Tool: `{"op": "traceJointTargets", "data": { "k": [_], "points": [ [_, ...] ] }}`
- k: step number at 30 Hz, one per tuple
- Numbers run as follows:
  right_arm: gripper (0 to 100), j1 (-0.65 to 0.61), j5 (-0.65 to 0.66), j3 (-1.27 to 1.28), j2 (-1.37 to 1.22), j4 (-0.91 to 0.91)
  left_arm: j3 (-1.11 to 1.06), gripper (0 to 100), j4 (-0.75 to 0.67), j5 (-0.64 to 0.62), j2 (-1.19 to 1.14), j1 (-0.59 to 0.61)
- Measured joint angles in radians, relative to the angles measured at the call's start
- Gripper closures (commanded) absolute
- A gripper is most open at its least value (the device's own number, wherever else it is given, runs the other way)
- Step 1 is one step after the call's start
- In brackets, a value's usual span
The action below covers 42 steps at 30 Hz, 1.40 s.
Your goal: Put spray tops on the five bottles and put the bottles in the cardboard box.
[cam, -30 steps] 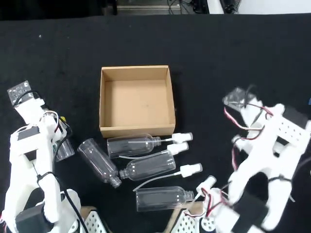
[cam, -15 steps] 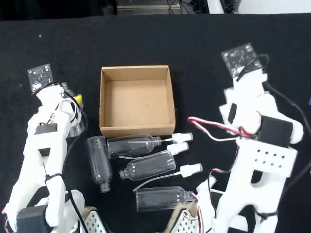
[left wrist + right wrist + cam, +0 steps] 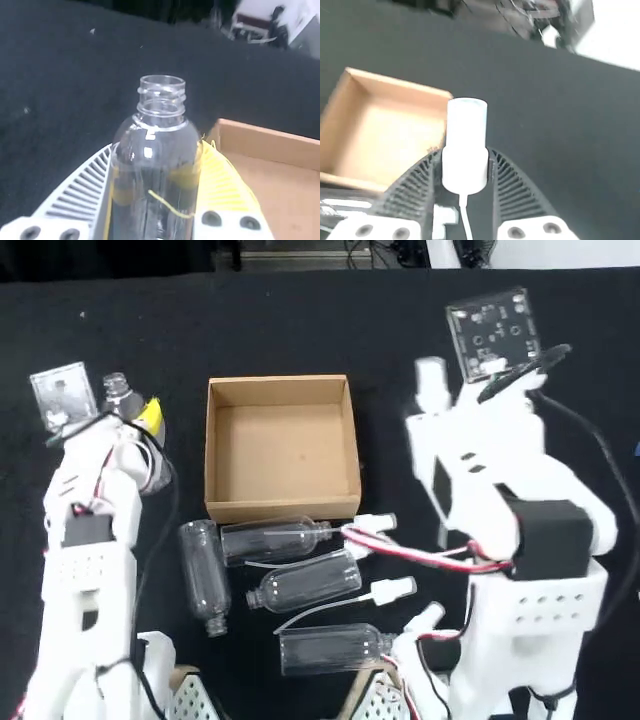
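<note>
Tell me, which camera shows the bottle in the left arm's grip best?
The left wrist view: the bottle sits clamped in the left gripper, its open threaded neck plain. The high view shows it small, to the left of the cardboard box. The right wrist view faces the spray top instead.

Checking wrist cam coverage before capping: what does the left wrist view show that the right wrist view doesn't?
Left wrist, not right: an uncapped clear bottle gripped between the left fingers. Right wrist, not left: a white spray top gripped between the right fingers. Both: the open cardboard box and the black table.
</note>
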<state>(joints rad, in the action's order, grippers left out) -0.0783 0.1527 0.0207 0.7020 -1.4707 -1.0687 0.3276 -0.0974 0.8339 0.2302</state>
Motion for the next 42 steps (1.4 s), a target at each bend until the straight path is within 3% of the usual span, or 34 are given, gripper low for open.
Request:
{"op": "traceJointTargets", "data": {
  "k": [10,19,27,37,42],
  "points": [
    [98.7,-0.204,-0.206,0.0,0.0,0.296,-0.219,97,0.0,0.0,0.345,-0.198],
    [98.7,-0.301,-0.218,0.0,0.0,0.516,-0.388,97,0.0,0.0,0.635,-0.37],
    [98.7,-0.391,-0.218,0.0,0.0,0.6,-0.56,97,0.0,0.0,0.962,-0.39],
    [98.7,-0.519,-0.218,0.135,0.0,0.927,-0.606,97,-0.187,0.0,0.97,-0.385],
    [98.7,-0.537,-0.218,0.259,-0.002,1.129,-0.608,97,-0.199,0.0,0.97,-0.385]
  ]
}}
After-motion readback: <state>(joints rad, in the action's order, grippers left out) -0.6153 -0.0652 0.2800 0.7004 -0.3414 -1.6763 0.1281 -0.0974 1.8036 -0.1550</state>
